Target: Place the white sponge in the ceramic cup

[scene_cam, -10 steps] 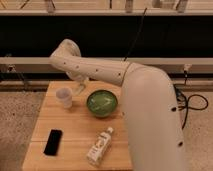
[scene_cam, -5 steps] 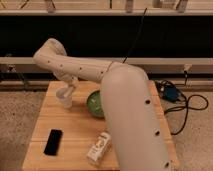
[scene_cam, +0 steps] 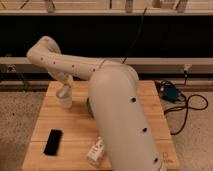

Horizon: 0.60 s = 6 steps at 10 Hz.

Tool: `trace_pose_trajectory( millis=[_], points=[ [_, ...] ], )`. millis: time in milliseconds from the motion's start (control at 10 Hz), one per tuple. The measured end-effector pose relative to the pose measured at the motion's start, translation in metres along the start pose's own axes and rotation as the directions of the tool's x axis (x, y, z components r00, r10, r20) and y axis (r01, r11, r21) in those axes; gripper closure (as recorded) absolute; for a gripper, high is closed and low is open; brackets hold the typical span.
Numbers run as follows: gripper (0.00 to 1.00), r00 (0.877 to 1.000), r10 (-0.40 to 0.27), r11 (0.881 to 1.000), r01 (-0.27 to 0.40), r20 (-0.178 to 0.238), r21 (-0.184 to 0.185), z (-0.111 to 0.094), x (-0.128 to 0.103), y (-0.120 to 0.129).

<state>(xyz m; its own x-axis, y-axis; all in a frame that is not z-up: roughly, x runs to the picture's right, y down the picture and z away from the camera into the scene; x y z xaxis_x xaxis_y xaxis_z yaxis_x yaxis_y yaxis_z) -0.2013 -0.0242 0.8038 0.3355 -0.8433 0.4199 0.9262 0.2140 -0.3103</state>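
The ceramic cup (scene_cam: 64,97), small, white and without a handle, stands upright on the left part of the wooden table (scene_cam: 45,117). My gripper (scene_cam: 67,83) hangs directly over the cup's mouth, at the end of the white arm that reaches in from the lower right. It is shut on a thin pale strip, the white sponge (scene_cam: 68,80), which shows just above the cup's rim. Whether the sponge touches the cup I cannot tell.
My big white arm (scene_cam: 120,110) covers the middle of the table and nearly all of the green bowl (scene_cam: 88,106). A black flat device (scene_cam: 53,142) lies front left and a white-and-tan bottle (scene_cam: 96,151) at the front. Cables and a blue box (scene_cam: 170,93) sit off the right edge.
The arm has swung left across the table. The gripper went from beside the bowl to right above the cup, and the arm now hides the bowl.
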Motion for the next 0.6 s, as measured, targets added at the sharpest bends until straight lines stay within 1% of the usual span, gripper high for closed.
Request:
trace_pose_trajectory(
  millis=[200, 300, 400, 500, 600],
  points=[
    [1.0, 1.0, -0.006, 1.0, 0.006, 0.009, -0.001, 0.0005, 0.0031, -0.0018],
    [1.0, 1.0, -0.006, 1.0, 0.006, 0.01, -0.003, 0.0028, 0.0098, -0.0036],
    [1.0, 1.0, -0.01, 1.0, 0.01, 0.017, 0.002, 0.0042, 0.0083, -0.0086],
    [1.0, 1.0, -0.012, 1.0, 0.012, 0.013, 0.007, 0.0057, 0.0063, -0.0114],
    [1.0, 1.0, -0.008, 1.0, 0.008, 0.013, -0.001, 0.0072, 0.0032, -0.0094]
  ],
)
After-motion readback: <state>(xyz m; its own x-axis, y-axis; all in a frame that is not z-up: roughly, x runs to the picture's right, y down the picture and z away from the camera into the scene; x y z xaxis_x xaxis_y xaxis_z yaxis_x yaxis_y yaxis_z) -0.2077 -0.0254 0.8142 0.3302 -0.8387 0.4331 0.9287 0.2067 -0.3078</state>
